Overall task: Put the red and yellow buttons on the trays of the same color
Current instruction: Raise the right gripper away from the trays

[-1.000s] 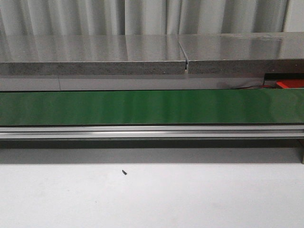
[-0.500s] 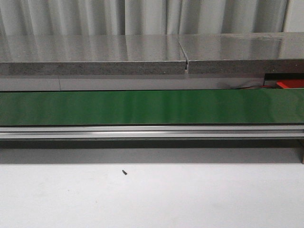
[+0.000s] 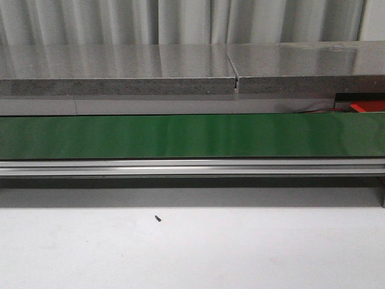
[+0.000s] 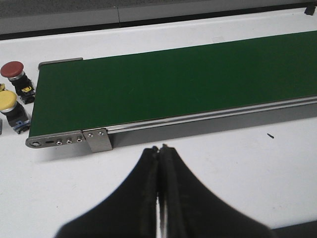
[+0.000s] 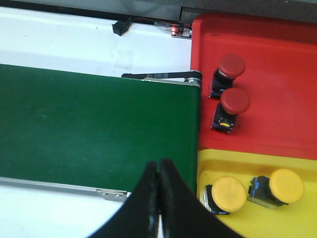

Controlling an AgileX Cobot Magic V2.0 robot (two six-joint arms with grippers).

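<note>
In the left wrist view a red button (image 4: 12,71) and a yellow button (image 4: 8,101) stand on the white table beside one end of the green conveyor belt (image 4: 178,79). My left gripper (image 4: 159,148) is shut and empty, hovering over bare table a short way from the belt's side rail. In the right wrist view the red tray (image 5: 277,59) holds two red buttons (image 5: 232,66) (image 5: 235,101), and the yellow tray (image 5: 257,218) holds two yellow buttons (image 5: 226,193) (image 5: 286,186). My right gripper (image 5: 158,163) is shut and empty over the belt's other end, beside the yellow tray.
The green belt (image 3: 192,135) runs across the front view, with a grey shelf (image 3: 120,69) behind it and white table (image 3: 192,247) in front. A corner of the red tray (image 3: 368,106) shows at the far right. A small dark screw (image 3: 157,218) lies on the table.
</note>
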